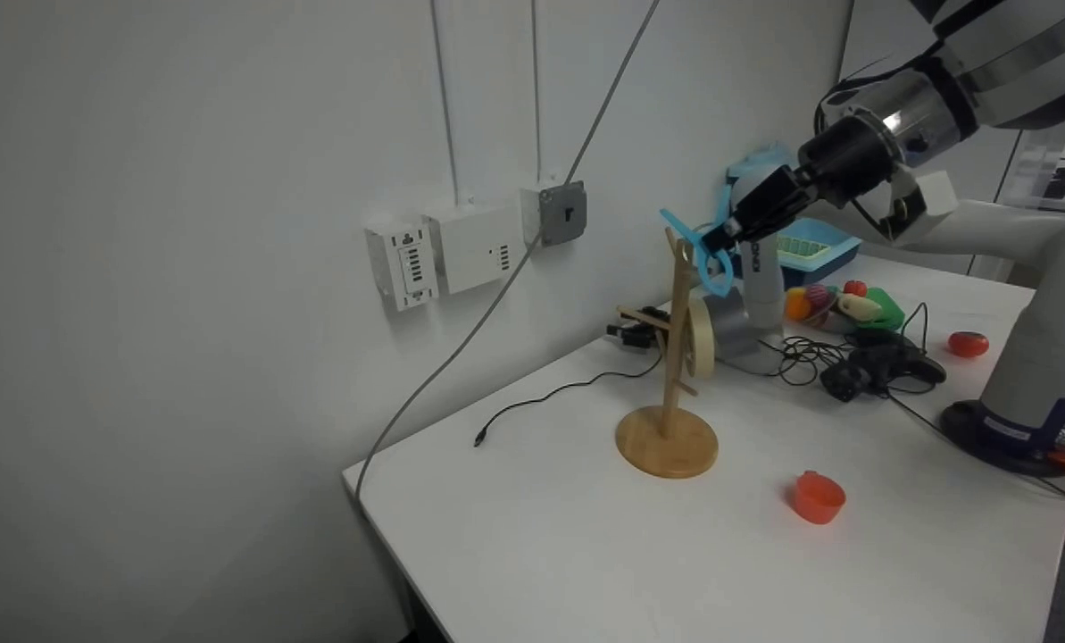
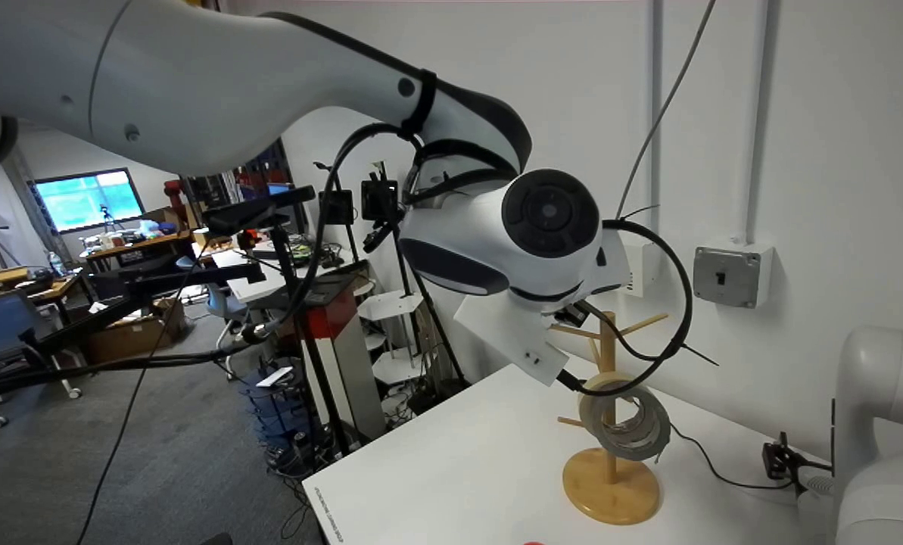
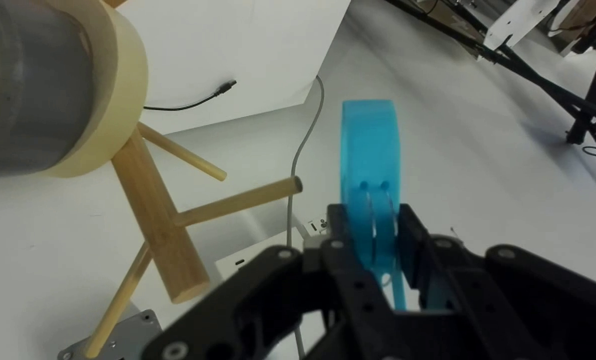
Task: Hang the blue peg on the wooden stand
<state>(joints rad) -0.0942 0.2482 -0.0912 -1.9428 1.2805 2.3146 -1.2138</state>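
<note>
End effector (image 3: 371, 225) tight on peg (image 3: 370, 145), above desk (image 1: 532, 500), peg near but apart from top of stand (image 1: 672, 379).

I see a small red cup (image 1: 819, 500) on the white counter (image 1: 550, 536), and a thin black cable (image 1: 568, 387) lying near the wall (image 1: 184, 268). Farther along I make out colourful toy food (image 1: 858, 306), a red round piece (image 1: 969, 345) apart from it, and a light-blue container (image 1: 822, 260). The wrist view gives me a cream roll of tape (image 3: 128, 85) just beside a grey roll (image 3: 53, 100). In both exterior views I have the grey switch box (image 1: 563, 212); in an exterior view, a lit screen (image 2: 88, 200).
</note>
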